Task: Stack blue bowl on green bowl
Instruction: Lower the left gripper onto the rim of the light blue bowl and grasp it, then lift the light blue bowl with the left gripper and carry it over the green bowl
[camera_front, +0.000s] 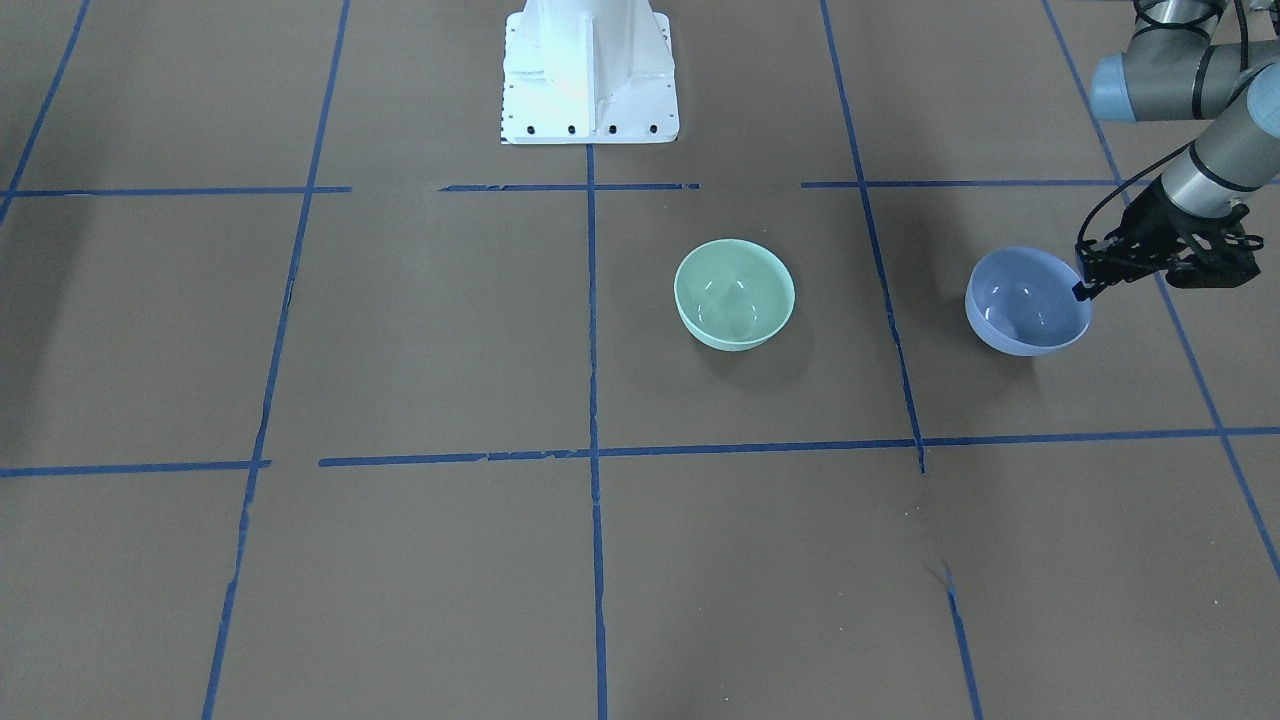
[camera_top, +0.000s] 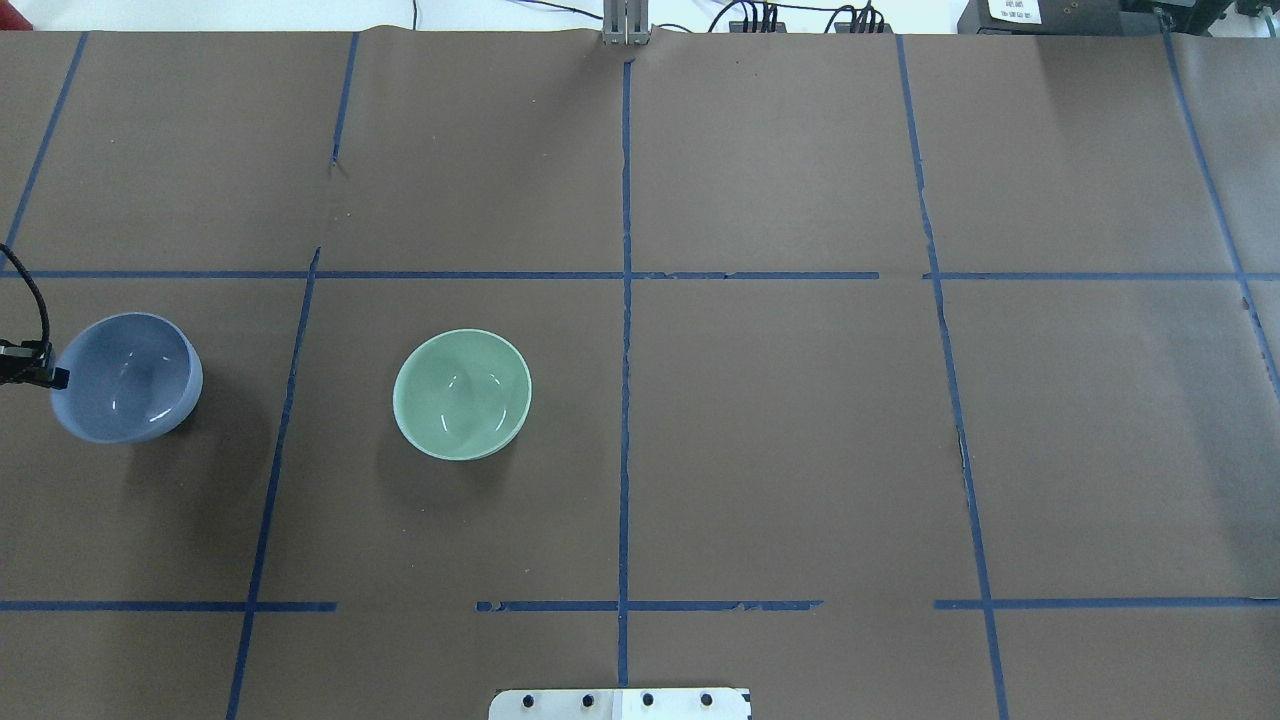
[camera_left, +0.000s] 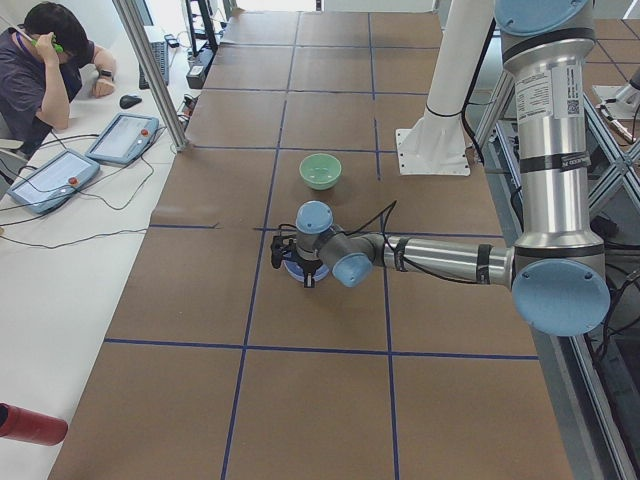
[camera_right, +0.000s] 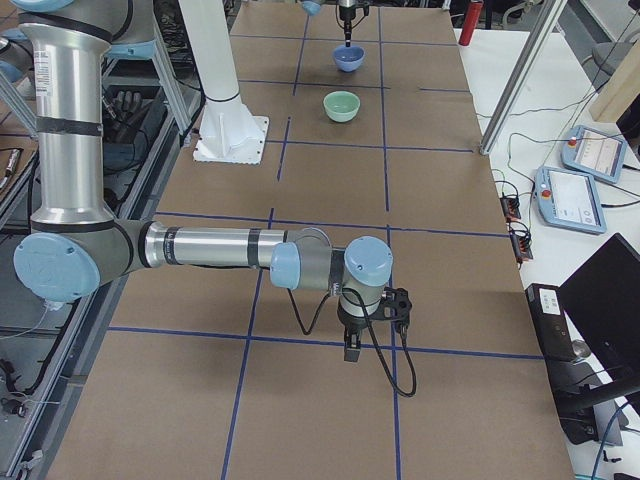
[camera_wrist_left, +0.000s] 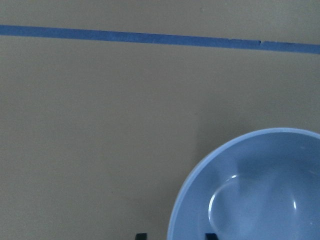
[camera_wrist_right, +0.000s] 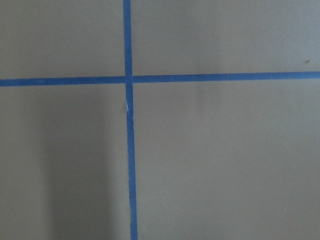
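The blue bowl (camera_front: 1025, 300) stands upright on the brown table at my far left; it also shows in the overhead view (camera_top: 125, 377) and the left wrist view (camera_wrist_left: 260, 190). My left gripper (camera_front: 1085, 283) is at its outer rim. In the left wrist view the two fingertips (camera_wrist_left: 141, 235) stand apart, one on each side of the rim, and the gripper is closing on it. The green bowl (camera_front: 734, 293) stands upright and empty nearer the table's middle (camera_top: 462, 394), apart from the blue bowl. My right gripper (camera_right: 352, 345) points down over bare table far to my right; I cannot tell whether it is open or shut.
Blue tape lines (camera_top: 624, 300) grid the brown table. The white robot base (camera_front: 588, 70) is at my edge. Beyond the table's far side, a person (camera_left: 45, 60) sits at a desk with tablets (camera_left: 120, 138). A red cylinder (camera_left: 30, 425) lies there too.
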